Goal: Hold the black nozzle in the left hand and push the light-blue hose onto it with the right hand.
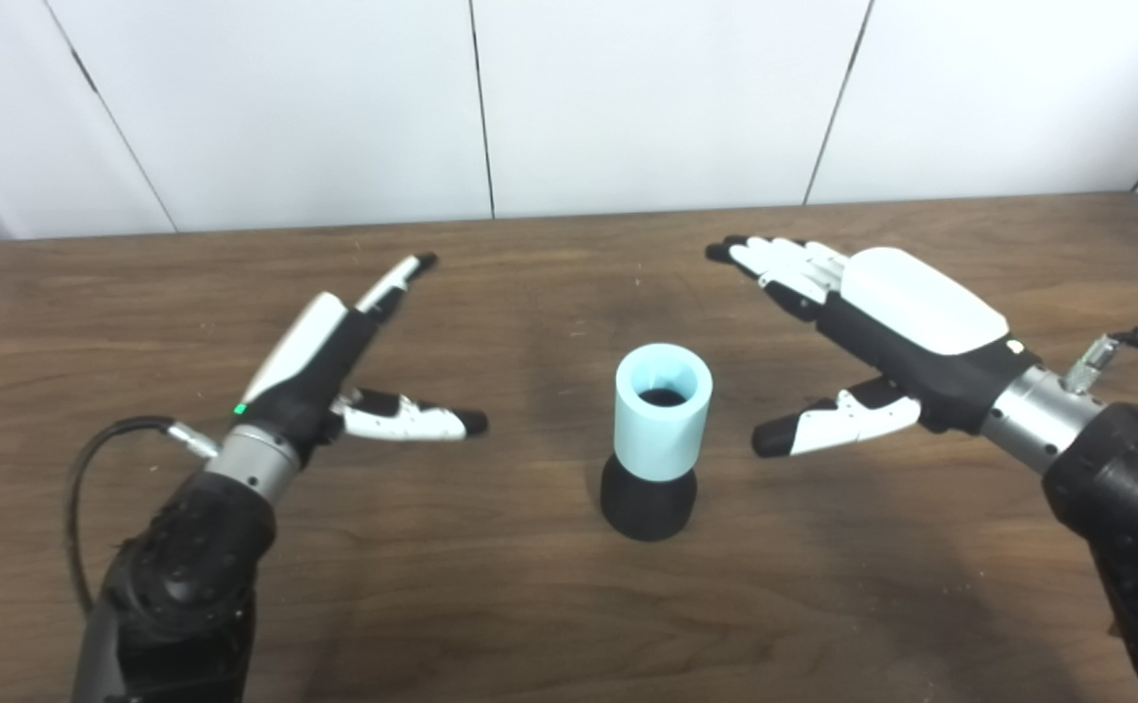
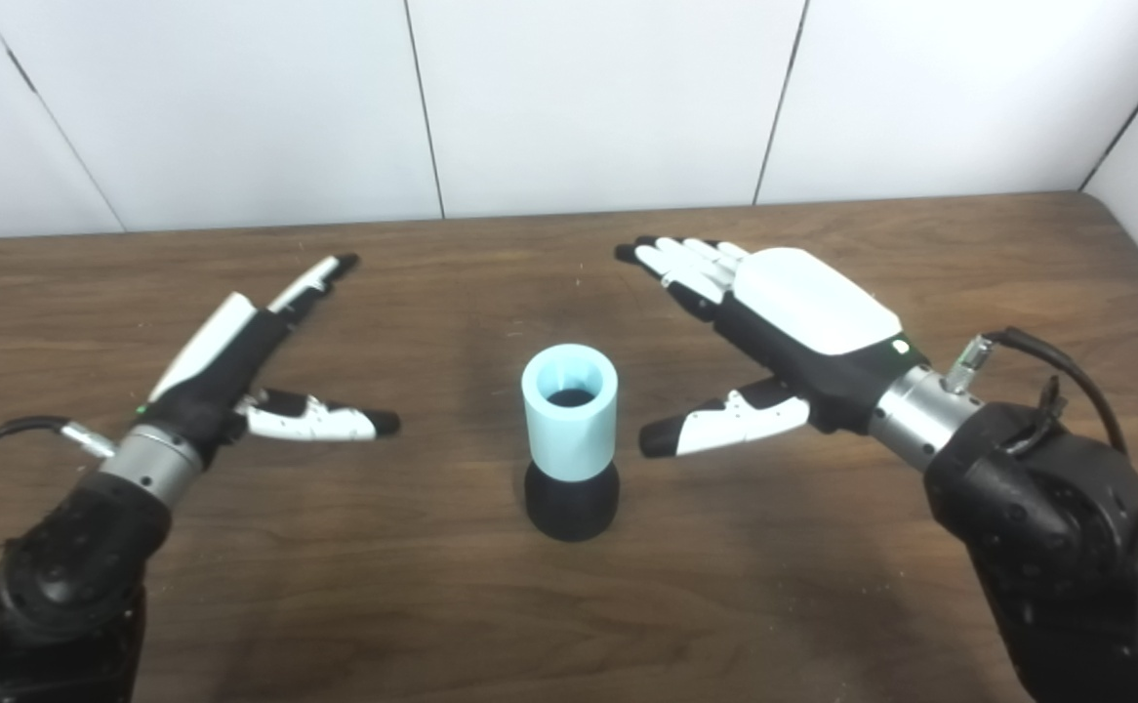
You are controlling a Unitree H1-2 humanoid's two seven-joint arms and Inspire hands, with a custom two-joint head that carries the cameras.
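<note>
**Both hands spread, hose seated on nozzle between them**

Black forearm housings fill the bottom corners of both eye views, each ending in a silver wrist collar with a cable looping off it. From the left collar the left hand (image 1: 330,366) reaches up and away, seen nearly edge-on, its fingers (image 1: 395,278) stretched straight toward the far wall and its thumb (image 1: 413,420) swung out sideways toward the middle of the table. It grips nothing; it is released and spread wide. A small green light glows near its wrist.

The right hand (image 2: 803,322) lies palm-down with its white back plate uppermost, fingers (image 2: 681,259) extended together toward the far left, thumb (image 2: 715,425) pointing inward. It too is released and holds nothing.

Between the two thumbs, apart from both, stands the light-blue hose (image 1: 664,410), a short upright tube with its open mouth facing up and a dark hollow showing inside. Its lower end sits over the black nozzle (image 1: 648,503), whose flared base rests on the wooden table (image 2: 335,605). The right thumb tip is near the hose's side but clear of it; the left thumb tip is farther off.

Beyond the fingertips of both hands, the table's far edge meets a white panelled wall (image 2: 579,98) with dark seams.
</note>
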